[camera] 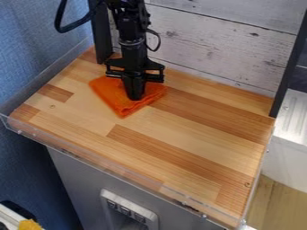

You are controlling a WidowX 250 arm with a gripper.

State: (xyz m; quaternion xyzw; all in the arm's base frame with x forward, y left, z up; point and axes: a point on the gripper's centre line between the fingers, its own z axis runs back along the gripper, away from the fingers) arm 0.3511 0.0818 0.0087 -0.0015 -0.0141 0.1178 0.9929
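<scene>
The folded orange cloth (112, 93) is seen right under the black gripper (135, 97), its 2 fingers pressed together.

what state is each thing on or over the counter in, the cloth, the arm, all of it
orange cloth, folded, lying on the wooden countertop
pincer, pointing down at the cloth, contact unclear
robot arm, hanging down from the top edge
black cable, curved in a loop beside the arm
</scene>
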